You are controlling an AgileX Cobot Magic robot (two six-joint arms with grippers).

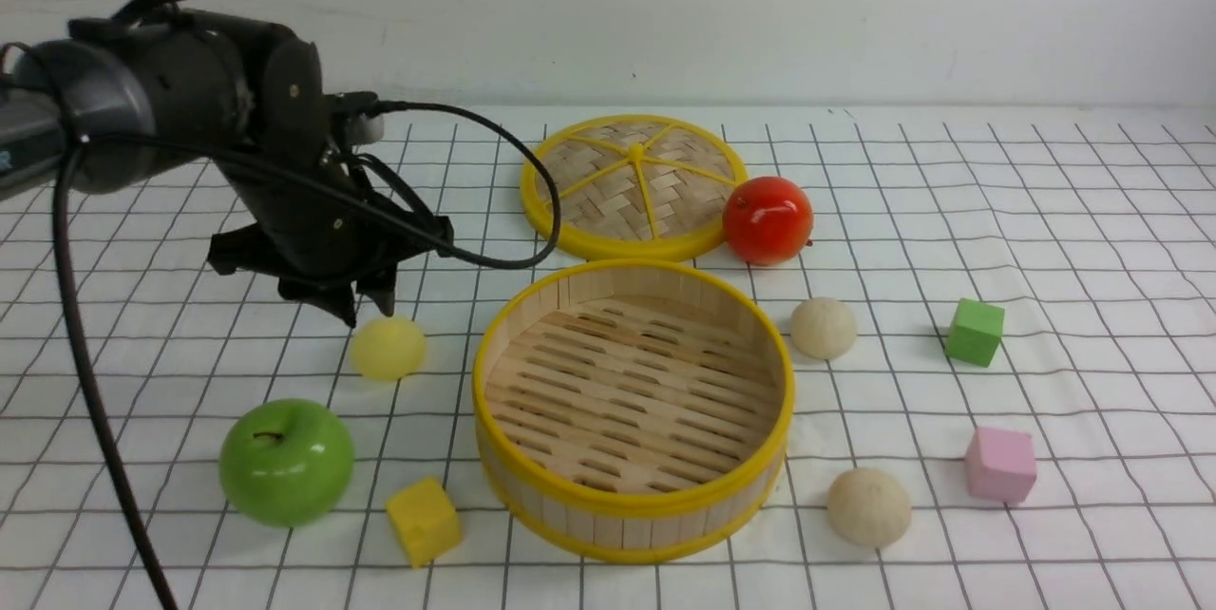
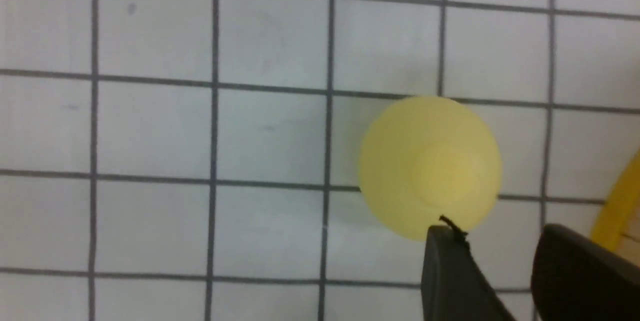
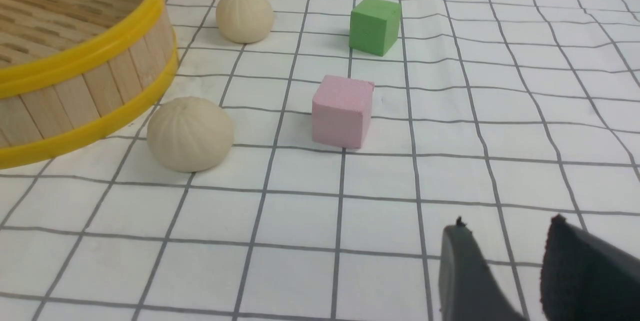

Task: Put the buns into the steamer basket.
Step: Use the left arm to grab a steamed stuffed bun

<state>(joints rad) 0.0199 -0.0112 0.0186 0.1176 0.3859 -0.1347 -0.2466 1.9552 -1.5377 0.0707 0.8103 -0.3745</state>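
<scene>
Status: basket (image 1: 617, 523) mid-worktop (image 1: 1045, 211), nothing in it; all 3 buns outside, resting on the cloth.

Positions, clock centred on basket, 12 = away from robot:
- yellow bun (image 1: 387, 349) at approx. 9-10, near the wall, not touching;
- far cream bun (image 1: 823, 327) at 2, just beside the rim;
- near cream bun (image 1: 867, 506) at 4, just beside the wall;
- lid (image 1: 635, 187) at 12; red apple (image 1: 768, 219) at 1; green apple (image 1: 286, 461) at 8.

Left tool (image 1: 369, 311): released, fingers apart, nothing between them; it hangs just above and at 11 of the yellow bun. Wrist view shows bun ahead of the fingertips, one tip overlapping its edge; contact cannot be confirmed.

Right tool (image 3: 507, 226): released, empty, low over bare cloth, well apart from near cream bun; out of front view.

Assessment: step in hand appears to be pickup of yellow bun by left tool; task barely begun.

Recommendations:
- shift tool so bun sits centred betw. fingers before descending; present offset risks a tip striking the bun and rolling it away;
- lower until fingers straddle the widest part; close gently, bun looks soft;
- lift clear of the yellow rim, travel toward 3, release low over the slats;
- keep the cable off the green apple.
</scene>
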